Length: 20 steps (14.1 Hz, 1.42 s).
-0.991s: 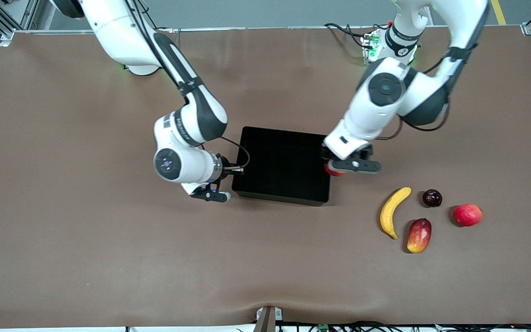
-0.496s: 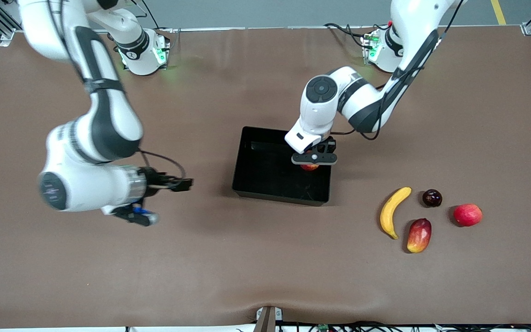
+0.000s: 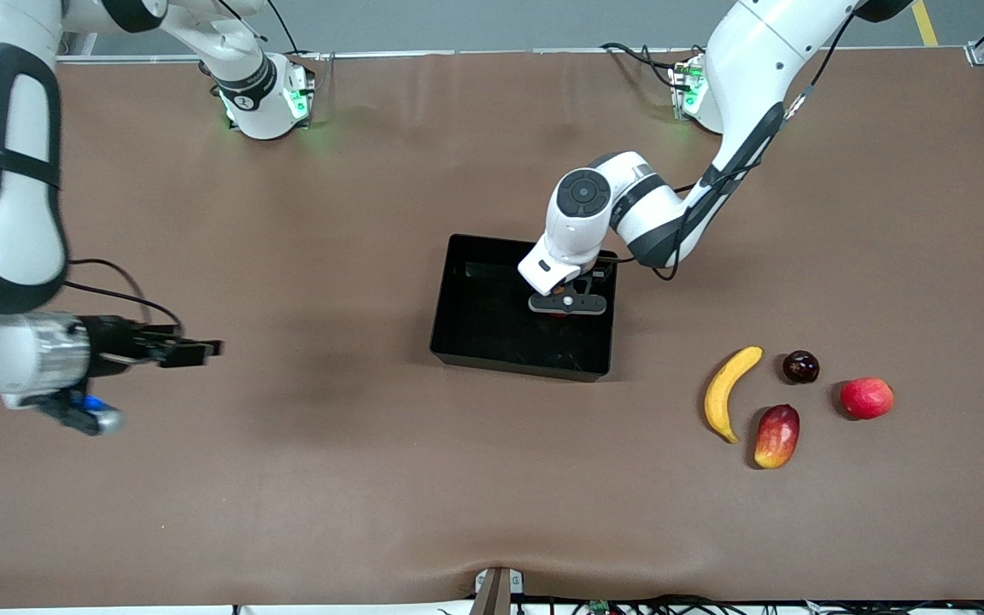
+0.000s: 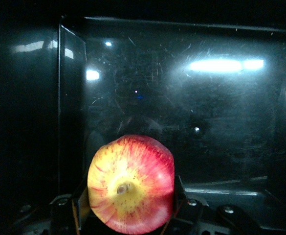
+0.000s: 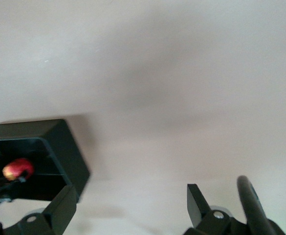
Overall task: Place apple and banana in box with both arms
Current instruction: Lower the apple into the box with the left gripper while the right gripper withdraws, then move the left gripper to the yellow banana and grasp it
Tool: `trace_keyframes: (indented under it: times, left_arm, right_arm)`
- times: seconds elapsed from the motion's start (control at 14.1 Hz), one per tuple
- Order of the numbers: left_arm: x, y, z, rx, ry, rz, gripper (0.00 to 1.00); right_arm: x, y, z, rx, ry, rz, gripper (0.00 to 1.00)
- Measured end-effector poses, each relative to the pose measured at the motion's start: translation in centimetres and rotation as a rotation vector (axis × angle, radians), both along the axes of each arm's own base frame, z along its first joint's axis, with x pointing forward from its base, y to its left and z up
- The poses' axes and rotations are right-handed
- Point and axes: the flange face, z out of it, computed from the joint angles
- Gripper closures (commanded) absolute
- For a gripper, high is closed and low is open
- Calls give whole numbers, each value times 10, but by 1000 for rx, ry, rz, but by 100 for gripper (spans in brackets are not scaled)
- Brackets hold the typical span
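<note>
left gripper (image 3: 566, 304) clamping apple (image 4: 131, 183) over box (image 3: 458, 333), right gripper (image 5: 130, 208) spread, empty

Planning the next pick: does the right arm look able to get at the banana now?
Probably not easily: the right tool hangs over bare table at its own end, while the banana lies at the left arm's end, past the box.

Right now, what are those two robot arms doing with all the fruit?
The left gripper holds the apple inside the black box, and has not let it go. The right gripper is open and holds nothing; it is over bare table toward the right arm's end. The banana lies on the table toward the left arm's end, beside a mango-like fruit, a dark round fruit and a pinkish-red fruit. It is not in the box yet.
</note>
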Motion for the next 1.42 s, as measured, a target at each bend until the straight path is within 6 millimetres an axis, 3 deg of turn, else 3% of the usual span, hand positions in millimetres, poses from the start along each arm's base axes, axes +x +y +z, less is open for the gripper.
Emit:
trace_keyframes:
  times: [0.07,0.14,0.21,0.28,0.5,0.64,0.85,0.99,1.2,1.42]
  left_arm:
    - [-2,-1,-5,9,-4,-5,100]
    - [-4,-2,-11,18,-5,-5,73]
    - [-5,-2,-16,23,-6,3,27]
    - [-4,-3,-16,23,-9,14,0]
    - [-3,-3,-16,24,-14,37,0]
    - [5,-4,-6,13,-33,49,0]
    - [29,6,42,29,-93,89,0]
    - [48,18,85,36,-112,128,0]
    - [83,60,134,28,-107,118,0]
    - [124,137,145,43,-82,33,0]
  right_arm:
    - [-5,-7,21,-51,-42,52,0]
    - [-12,-9,45,-90,-79,88,0]
    - [-21,-10,69,-121,-107,106,0]
    - [-31,-12,91,-145,-131,113,0]
    - [-63,-23,138,-224,-177,125,0]
    - [-88,-19,164,-252,-203,141,0]
    - [-129,-18,190,-251,-229,177,0]
    - [-148,-28,191,-238,-234,225,0]
    - [-159,-51,178,-202,-240,344,0]
    - [-160,-75,176,-192,-260,381,0]
